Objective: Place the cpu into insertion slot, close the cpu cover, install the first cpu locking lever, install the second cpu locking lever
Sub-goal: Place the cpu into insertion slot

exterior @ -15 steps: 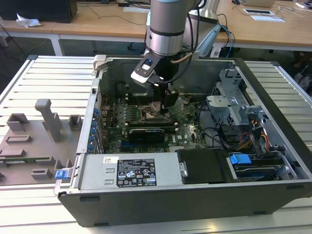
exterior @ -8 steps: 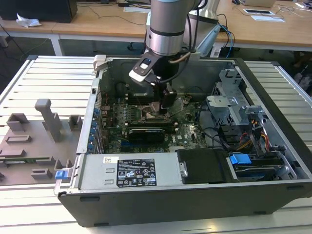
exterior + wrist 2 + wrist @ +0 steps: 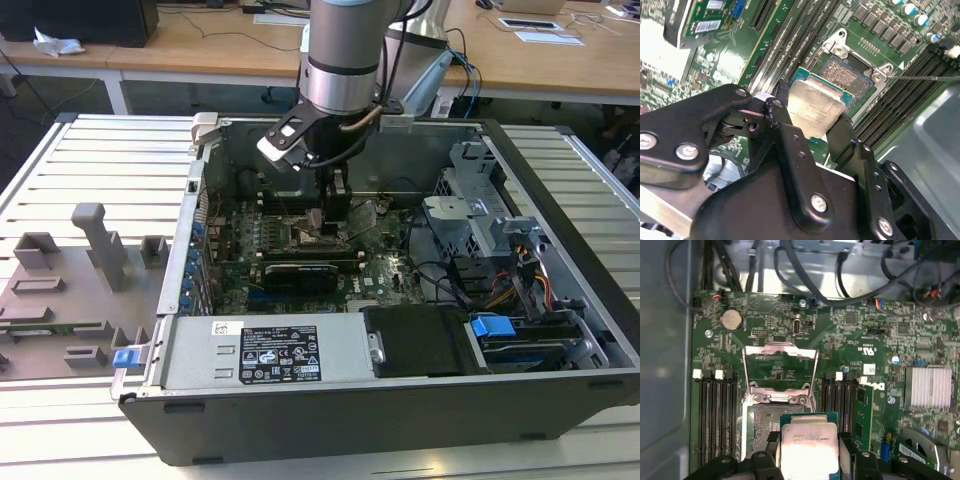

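Note:
My gripper [image 3: 810,114] is shut on the cpu [image 3: 816,111], a flat silver-topped square chip pinched by two opposite edges between the black fingers [image 3: 782,122]. In both wrist views the cpu [image 3: 809,445] hangs tilted just above the insertion slot [image 3: 849,75], overlapping one side of it and apart from it. The dark socket [image 3: 765,422] lies open on the green board. The cpu cover [image 3: 782,351], a silver frame with a square window, is swung open beyond the socket. In the exterior view the gripper [image 3: 328,212] reaches down into the case over the socket [image 3: 312,238].
Black memory slots [image 3: 715,410] flank the socket on both sides. A thin metal lever rod [image 3: 925,77] sticks out beside it. A long black card [image 3: 300,272], a power supply [image 3: 265,355], a drive cage [image 3: 480,215] and cables [image 3: 450,275] crowd the case. Grey fixtures [image 3: 95,245] stand outside.

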{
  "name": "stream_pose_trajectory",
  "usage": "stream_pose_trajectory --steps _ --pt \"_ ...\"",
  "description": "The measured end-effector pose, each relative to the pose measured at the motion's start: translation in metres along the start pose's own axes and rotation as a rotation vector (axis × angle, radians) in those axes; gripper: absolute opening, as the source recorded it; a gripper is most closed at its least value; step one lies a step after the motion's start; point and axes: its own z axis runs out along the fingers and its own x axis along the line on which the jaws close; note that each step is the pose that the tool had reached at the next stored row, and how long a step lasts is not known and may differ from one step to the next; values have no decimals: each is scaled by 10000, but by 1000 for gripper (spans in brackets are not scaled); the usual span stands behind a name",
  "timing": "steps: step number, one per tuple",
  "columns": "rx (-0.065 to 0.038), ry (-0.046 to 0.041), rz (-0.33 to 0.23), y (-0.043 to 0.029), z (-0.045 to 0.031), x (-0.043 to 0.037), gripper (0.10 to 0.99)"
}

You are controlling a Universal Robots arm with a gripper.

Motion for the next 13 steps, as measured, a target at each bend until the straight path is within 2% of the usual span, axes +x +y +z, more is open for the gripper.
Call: stream_pose_trajectory --steps 2,5,6,7,8,13 --pt "14 72 277 0 2 1 545" --pt "9 74 280 0 3 1 545" --pt "-76 70 285 -1 2 0 545" --pt "-264 72 292 0 4 0 545" --pt "-408 76 300 0 7 1 545" --pt "-416 72 302 -3 4 25 545"
